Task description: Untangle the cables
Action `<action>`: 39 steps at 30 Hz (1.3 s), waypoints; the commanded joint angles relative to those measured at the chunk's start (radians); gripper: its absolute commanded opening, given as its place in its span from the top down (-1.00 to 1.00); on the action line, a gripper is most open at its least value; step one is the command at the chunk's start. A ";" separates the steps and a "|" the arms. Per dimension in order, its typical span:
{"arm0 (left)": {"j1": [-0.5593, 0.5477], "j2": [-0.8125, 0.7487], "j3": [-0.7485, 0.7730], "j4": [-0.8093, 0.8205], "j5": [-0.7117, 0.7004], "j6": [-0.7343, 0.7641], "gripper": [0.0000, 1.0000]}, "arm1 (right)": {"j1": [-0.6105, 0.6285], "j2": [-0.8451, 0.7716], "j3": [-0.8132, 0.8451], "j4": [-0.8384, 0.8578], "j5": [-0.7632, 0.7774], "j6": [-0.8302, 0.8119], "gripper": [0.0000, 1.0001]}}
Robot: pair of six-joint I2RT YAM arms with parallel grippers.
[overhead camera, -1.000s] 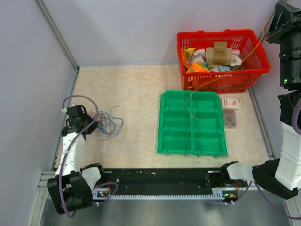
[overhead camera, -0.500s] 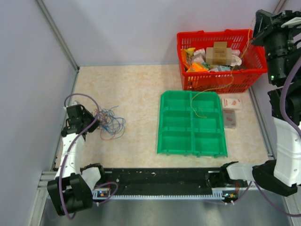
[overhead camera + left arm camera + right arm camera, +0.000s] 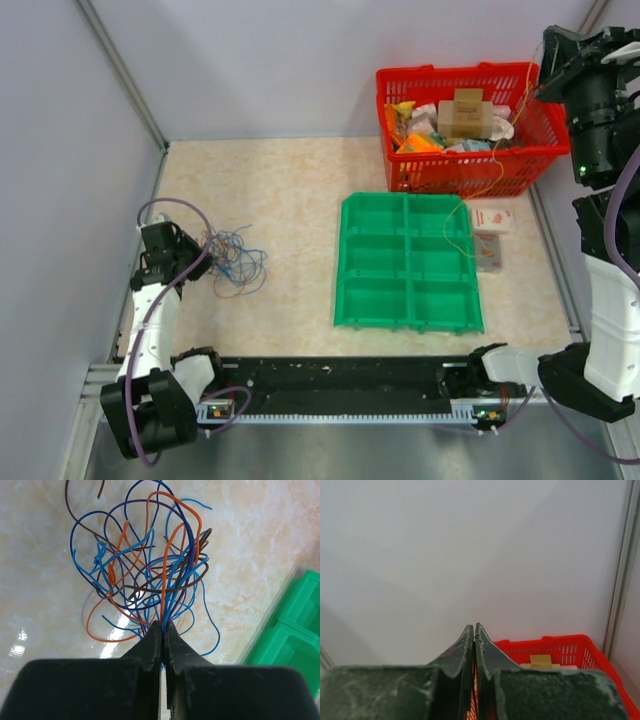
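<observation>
Both grippers clamped on wire, one low on the left, one high on the right.

Near the left edge of the table (image 3: 290,190), the left gripper (image 3: 163,625) lies low with its jaws pressed together on the cables (image 3: 164,587), a tangle of blue, orange and brown loops spread on the tabletop just beyond its fingertips. Further right, mid-table, sits a green tray (image 3: 408,262), with two small packs (image 3: 492,233) beside its right rim. An orange wire (image 3: 450,225) trails over the tray's right compartments, then rises across the front of the red basket (image 3: 480,182) of goods at the far side. It ends at the right gripper (image 3: 474,626), raised high above the basket's right end, fingers clenched on that strand.
</observation>
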 commanded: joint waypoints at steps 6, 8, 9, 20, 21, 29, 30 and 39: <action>-0.001 -0.032 0.020 0.047 0.012 0.009 1.00 | -0.009 -0.002 -0.062 0.023 -0.067 0.097 1.00; -0.003 -0.030 0.021 0.046 0.014 0.008 1.00 | -0.009 -0.005 -0.076 0.025 -0.072 0.108 1.00; -0.003 -0.032 0.018 0.049 0.015 0.008 1.00 | -0.009 -0.006 -0.086 0.026 -0.070 0.109 1.00; -0.003 -0.040 0.023 0.041 0.026 0.017 1.00 | -0.009 -0.130 -0.358 0.029 0.098 0.048 1.00; -0.003 -0.036 0.024 0.040 0.027 0.017 1.00 | -0.009 -0.149 -0.370 0.020 0.123 0.033 1.00; -0.006 -0.017 0.029 0.058 0.030 0.015 1.00 | -0.009 -0.227 -0.452 -0.005 0.212 -0.026 1.00; -0.009 -0.015 0.032 0.058 0.030 0.015 1.00 | -0.011 -0.223 -0.452 -0.015 0.233 -0.056 1.00; -0.009 -0.016 0.044 0.051 0.037 0.020 1.00 | -0.011 -0.239 -0.464 -0.021 0.286 -0.084 1.00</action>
